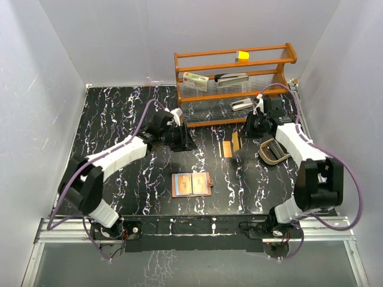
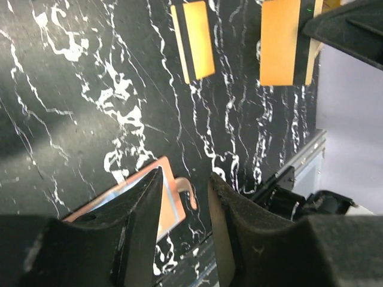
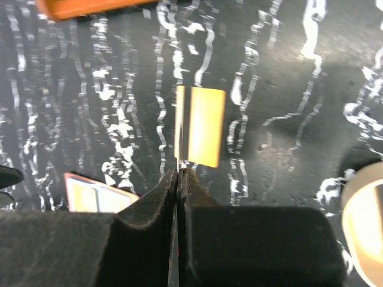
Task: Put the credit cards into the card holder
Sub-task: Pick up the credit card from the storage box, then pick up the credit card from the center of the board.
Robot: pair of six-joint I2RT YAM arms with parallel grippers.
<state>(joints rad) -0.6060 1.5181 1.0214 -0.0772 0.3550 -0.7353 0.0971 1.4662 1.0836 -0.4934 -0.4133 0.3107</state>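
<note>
Right gripper (image 3: 178, 179): jaws pressed together on a thin orange card (image 2: 280, 42), which its own wrist view shows edge-on.
Second card (image 3: 206, 127): flat on the table (image 1: 251, 191), just beside the held one.
Left gripper (image 2: 185, 176): narrowly parted and empty.
Card holder (image 1: 191, 184): open and flat, nearer the arm bases, apart from both grippers.
Step in hand: carry your card over, line its edge up with a pocket mouth, and slide it in slowly. You will likely need the left fingers to steady the holder.

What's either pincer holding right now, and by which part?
Right pincer pinches an orange credit card by its edge; left pincer holds nothing.
</note>
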